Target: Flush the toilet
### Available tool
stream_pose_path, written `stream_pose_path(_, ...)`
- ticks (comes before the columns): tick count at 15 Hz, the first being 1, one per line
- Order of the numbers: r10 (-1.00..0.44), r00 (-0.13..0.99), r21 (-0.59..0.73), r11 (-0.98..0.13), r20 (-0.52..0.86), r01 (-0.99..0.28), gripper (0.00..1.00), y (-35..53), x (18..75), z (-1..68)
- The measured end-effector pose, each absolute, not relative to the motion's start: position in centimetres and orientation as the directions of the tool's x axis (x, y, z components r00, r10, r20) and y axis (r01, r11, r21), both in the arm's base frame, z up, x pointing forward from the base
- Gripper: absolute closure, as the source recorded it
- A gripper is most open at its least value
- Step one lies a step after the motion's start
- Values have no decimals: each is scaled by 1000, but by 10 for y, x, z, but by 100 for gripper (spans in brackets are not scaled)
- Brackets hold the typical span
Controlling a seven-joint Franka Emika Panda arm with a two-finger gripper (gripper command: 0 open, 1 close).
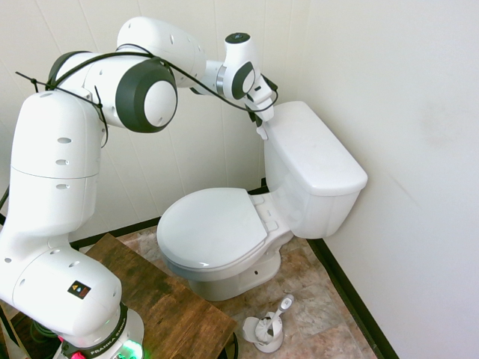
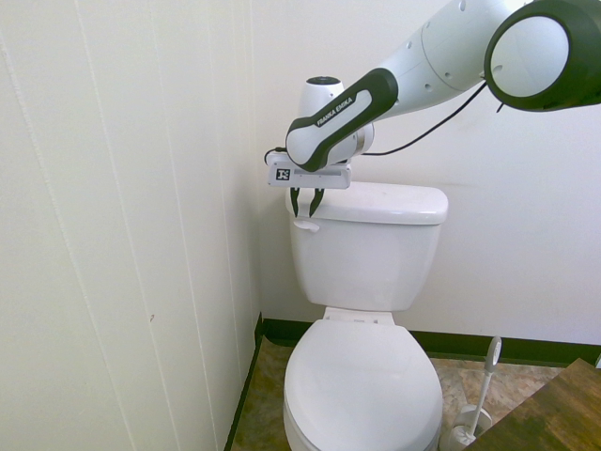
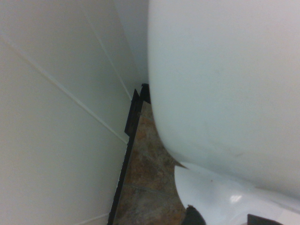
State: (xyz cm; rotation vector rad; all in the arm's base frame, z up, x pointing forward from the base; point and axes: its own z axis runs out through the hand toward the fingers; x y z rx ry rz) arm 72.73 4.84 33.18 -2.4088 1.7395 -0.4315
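Observation:
The white toilet (image 1: 314, 168) stands in the corner with its seat lid (image 1: 209, 224) down. Its small white flush lever (image 2: 306, 224) sits on the tank's front upper corner, next to the side wall. My gripper (image 2: 305, 209) hangs straight down over that corner, and its two dark fingers (image 2: 294, 200) stand slightly apart, open, just above and on either side of the lever. From the first exterior view the gripper (image 1: 260, 126) is at the tank's far top corner, just above the lever (image 1: 262, 134). The wrist view shows the tank's (image 3: 225, 84) white side close up.
A panelled wall (image 2: 141, 235) runs close beside the tank and gripper. A white toilet-brush holder (image 1: 268, 330) stands on the tiled floor by the bowl. A dark wooden board (image 1: 165, 299) lies next to the arm's base. A black baseboard (image 3: 129, 154) lines the wall.

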Motion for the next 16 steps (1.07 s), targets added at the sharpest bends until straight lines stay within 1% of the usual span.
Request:
stream_pose_path(6, -955, 265, -273, -293, 136, -916, 100, 38, 736, 319)
stream_pose_path(16, -958, 260, -256, -284, 124, -924, 100, 37, 743, 294)
